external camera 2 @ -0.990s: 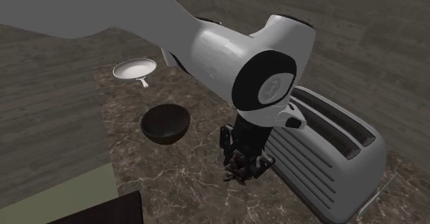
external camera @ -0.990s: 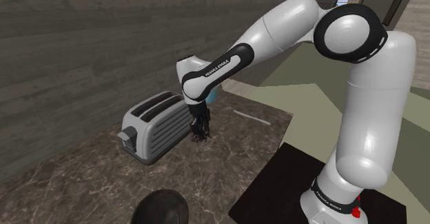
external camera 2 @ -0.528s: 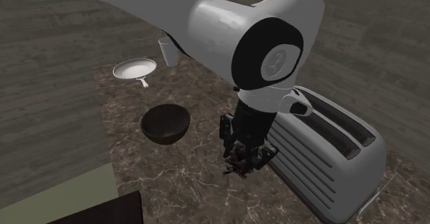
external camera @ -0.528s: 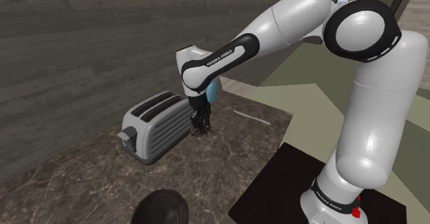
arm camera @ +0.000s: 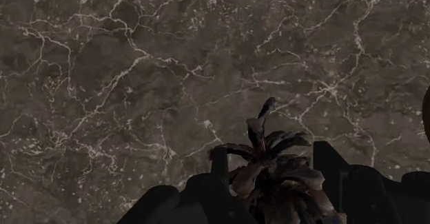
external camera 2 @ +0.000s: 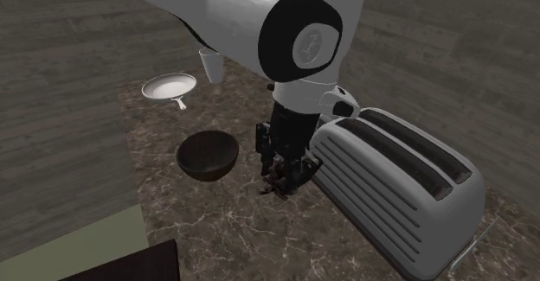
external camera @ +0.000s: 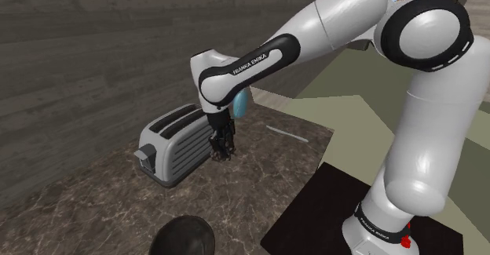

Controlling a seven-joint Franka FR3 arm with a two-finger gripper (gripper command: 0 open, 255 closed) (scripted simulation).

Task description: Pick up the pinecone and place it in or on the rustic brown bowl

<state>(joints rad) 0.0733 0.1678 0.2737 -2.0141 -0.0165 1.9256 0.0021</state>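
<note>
A dark brown pinecone (arm camera: 275, 166) with spread scales sits clasped between my black fingers (arm camera: 329, 162), hanging above the dark marbled counter (arm camera: 124, 85). In the second exterior view my gripper (external camera 2: 281, 175) holds the pinecone (external camera 2: 277, 184) just beside the toaster's end, to the right of the dark round bowl (external camera 2: 208, 154). From the shoulder view the gripper (external camera: 222, 148) hangs shut on the pinecone in front of the toaster, while the bowl (external camera: 187, 238) lies at the bottom edge, cut off by the frame.
A silver two-slot toaster (external camera 2: 398, 184) stands close to the gripper. A small white pan (external camera 2: 169, 87) and a pale cup (external camera 2: 210, 63) sit beyond the bowl. A thin pale utensil (external camera: 287, 133) lies on the counter. The wooden wall (external camera: 94, 49) backs the counter.
The gripper has risen a little with the pinecone in it and shifted toward the bowl, to the second exterior view's left, away from the toaster's side.
</note>
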